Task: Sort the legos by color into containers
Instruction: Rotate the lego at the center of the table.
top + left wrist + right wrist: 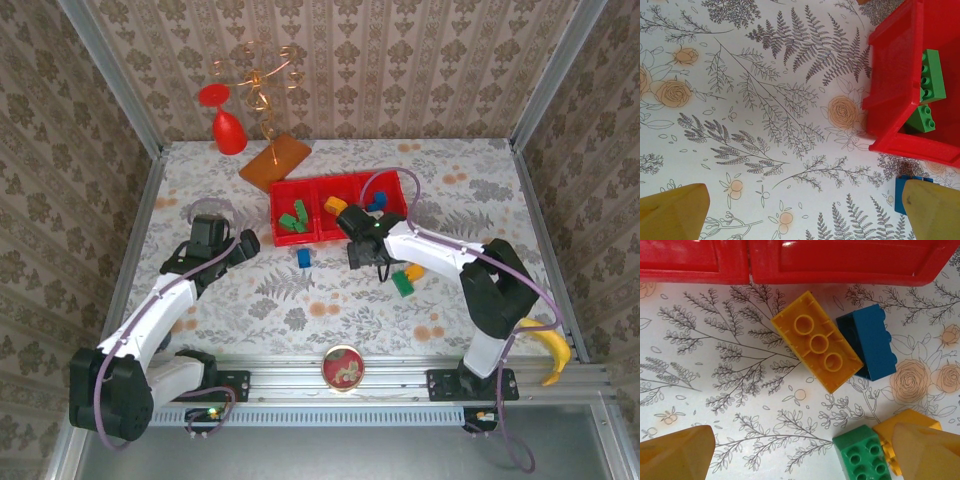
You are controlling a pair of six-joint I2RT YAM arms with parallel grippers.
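Observation:
The red tray [318,184] has three containers: green legos [293,219] in the left one, orange-yellow [334,205] in the middle, blue [378,203] in the right. A loose blue lego [304,258] lies in front of the tray. My right gripper [367,257] [800,455] hangs open over the table, nothing between its fingers. Ahead of it lie an upturned orange-yellow lego [816,347] and a blue lego [870,342]; a green lego [862,457] and an orange-yellow one [905,422] sit by its right finger [927,450]. My left gripper [243,244] [802,212] is open, with a blue lego [902,192] beside its right finger.
A red goblet [228,125], a wire stand and an orange-brown board [274,160] stand behind the tray. A banana [550,350] lies at the right front edge, a round tin [342,366] on the front rail. The tray's corner [895,75] with green legos [932,75] shows in the left wrist view.

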